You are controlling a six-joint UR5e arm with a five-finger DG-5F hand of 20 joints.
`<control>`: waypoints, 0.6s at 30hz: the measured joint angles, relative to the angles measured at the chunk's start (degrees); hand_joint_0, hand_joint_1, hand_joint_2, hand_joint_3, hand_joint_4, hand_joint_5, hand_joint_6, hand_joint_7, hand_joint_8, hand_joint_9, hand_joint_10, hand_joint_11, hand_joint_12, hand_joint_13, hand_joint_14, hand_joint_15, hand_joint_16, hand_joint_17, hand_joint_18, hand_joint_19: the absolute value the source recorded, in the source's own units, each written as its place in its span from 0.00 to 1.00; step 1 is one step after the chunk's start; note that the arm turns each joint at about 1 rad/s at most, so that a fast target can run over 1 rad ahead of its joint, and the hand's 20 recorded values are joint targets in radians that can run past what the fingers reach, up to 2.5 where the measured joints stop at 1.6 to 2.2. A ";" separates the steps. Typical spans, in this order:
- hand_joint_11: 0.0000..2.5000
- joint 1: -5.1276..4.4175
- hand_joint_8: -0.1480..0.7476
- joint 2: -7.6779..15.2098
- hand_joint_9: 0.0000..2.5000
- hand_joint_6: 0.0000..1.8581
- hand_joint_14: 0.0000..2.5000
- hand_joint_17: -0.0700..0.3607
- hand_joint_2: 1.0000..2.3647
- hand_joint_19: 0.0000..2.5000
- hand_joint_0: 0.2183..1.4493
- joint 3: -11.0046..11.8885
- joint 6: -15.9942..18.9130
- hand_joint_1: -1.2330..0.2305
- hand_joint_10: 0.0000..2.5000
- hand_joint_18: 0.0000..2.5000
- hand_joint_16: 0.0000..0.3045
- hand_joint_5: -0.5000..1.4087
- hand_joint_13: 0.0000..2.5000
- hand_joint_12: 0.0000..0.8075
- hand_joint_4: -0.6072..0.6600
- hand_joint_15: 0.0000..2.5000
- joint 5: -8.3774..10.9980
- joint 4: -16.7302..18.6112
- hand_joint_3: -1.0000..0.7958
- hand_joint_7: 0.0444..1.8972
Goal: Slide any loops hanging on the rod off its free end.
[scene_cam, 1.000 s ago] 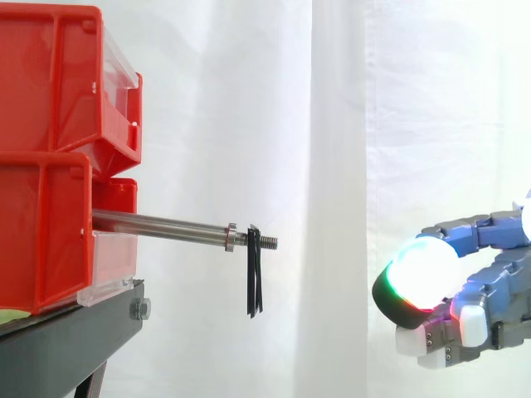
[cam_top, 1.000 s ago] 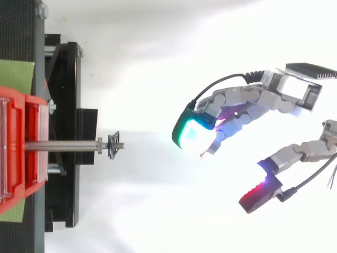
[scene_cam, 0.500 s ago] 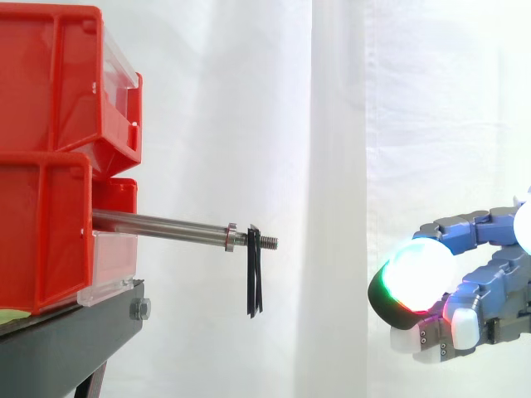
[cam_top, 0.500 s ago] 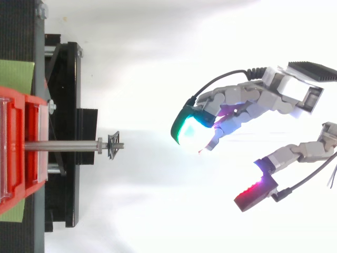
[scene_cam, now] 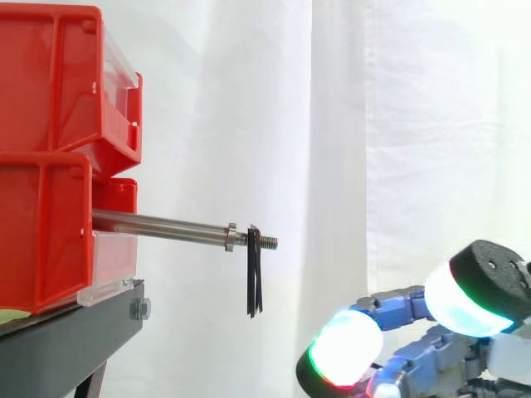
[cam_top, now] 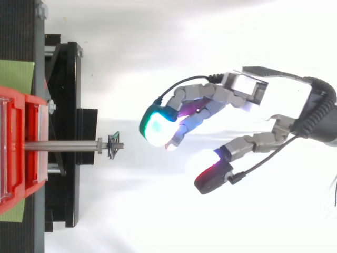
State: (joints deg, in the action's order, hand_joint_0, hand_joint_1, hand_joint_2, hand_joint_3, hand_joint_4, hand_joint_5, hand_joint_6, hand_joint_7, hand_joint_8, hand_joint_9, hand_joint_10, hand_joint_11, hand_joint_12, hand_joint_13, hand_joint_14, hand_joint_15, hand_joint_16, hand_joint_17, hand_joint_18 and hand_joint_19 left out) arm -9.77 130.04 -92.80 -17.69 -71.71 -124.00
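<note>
Robot hand [cam_top: 239, 89]: spread wide, empty; now lower, nearer rod [scene_cam: 158, 224] tip; loops [scene_cam: 254, 274], seemingly two, untouched.

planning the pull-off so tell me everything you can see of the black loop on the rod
The black loop is a thin dark band, maybe rubber or cord. It hangs straight down in narrow strands from the threaded tip of the metal rod, just outside the collar and close to the free end. From above it straddles the rod. Only the rod touches it; the hand is apart from it, out beyond the tip.
</note>
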 measured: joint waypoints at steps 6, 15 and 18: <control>0.16 0.21 0.54 0.53 0.36 0.27 0.00 0.39 0.00 0.07 0.28 0.65 -0.56 0.37 0.00 0.22 0.14 0.17 0.27 0.42 0.74 0.03 -0.01 0.28 0.30 0.49; 0.15 1.22 0.54 7.23 0.36 0.27 0.00 0.39 0.00 0.07 0.28 5.55 2.44 0.37 0.00 0.22 0.14 0.17 0.28 0.42 0.74 0.03 -0.16 3.30 0.31 0.50; 0.16 1.48 0.54 9.02 0.36 0.27 0.00 0.39 0.00 0.07 0.28 7.72 4.72 0.38 0.00 0.22 0.14 0.18 0.28 0.42 0.74 0.03 -0.24 3.51 0.31 0.49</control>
State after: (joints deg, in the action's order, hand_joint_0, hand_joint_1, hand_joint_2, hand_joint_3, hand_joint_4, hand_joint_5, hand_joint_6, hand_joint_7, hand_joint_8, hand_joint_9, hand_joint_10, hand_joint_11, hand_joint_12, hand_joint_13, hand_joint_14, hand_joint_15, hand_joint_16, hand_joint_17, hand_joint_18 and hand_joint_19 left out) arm -8.28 139.05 -85.08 -12.96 -71.95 -120.49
